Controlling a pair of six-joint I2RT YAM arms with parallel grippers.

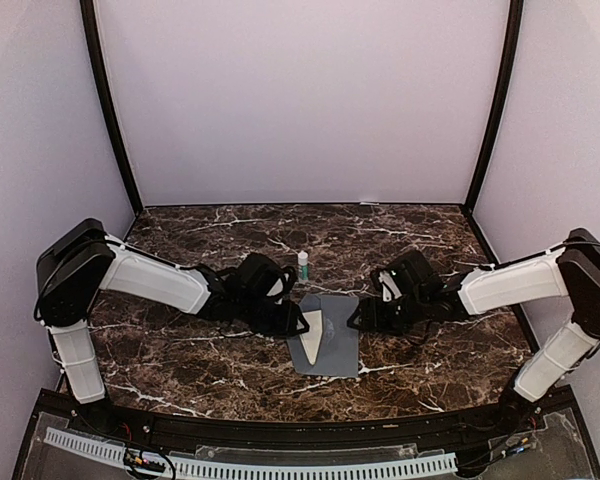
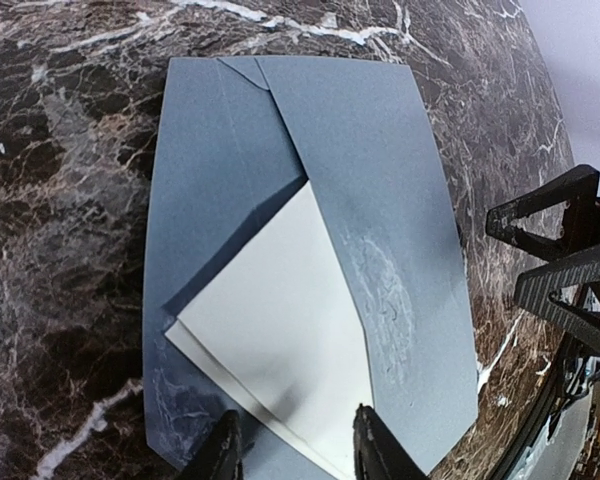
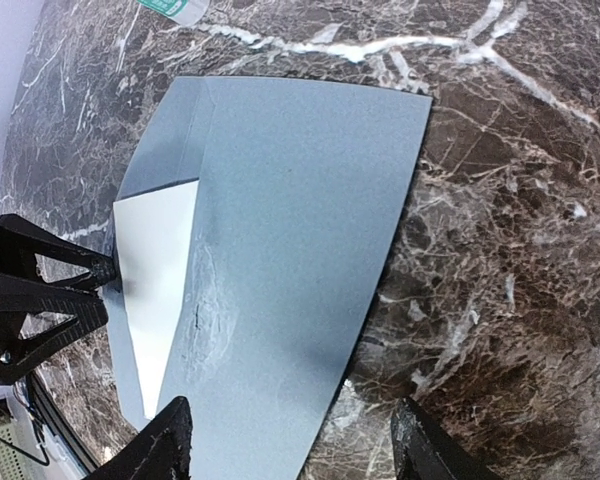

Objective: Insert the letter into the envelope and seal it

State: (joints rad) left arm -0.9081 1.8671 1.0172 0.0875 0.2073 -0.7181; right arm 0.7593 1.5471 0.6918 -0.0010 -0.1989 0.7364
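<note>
The slate-grey envelope (image 1: 338,345) lies flat on the marble between both arms. The cream letter (image 1: 313,335) sits partly inside it, a triangular part showing at the envelope's left side. In the left wrist view the letter (image 2: 290,310) sticks out from under the grey envelope (image 2: 360,140), which has a scuffed pale patch. My left gripper (image 2: 298,450) is open, its fingers straddling the letter's near edge. My right gripper (image 3: 295,450) is open wide above the right edge of the envelope (image 3: 300,200), holding nothing. The letter (image 3: 160,260) shows at the left there.
A small white glue stick with a green label (image 1: 303,264) stands just behind the envelope. The dark marble table (image 1: 430,240) is walled by pale panels at the back and sides. The two grippers face each other closely across the envelope.
</note>
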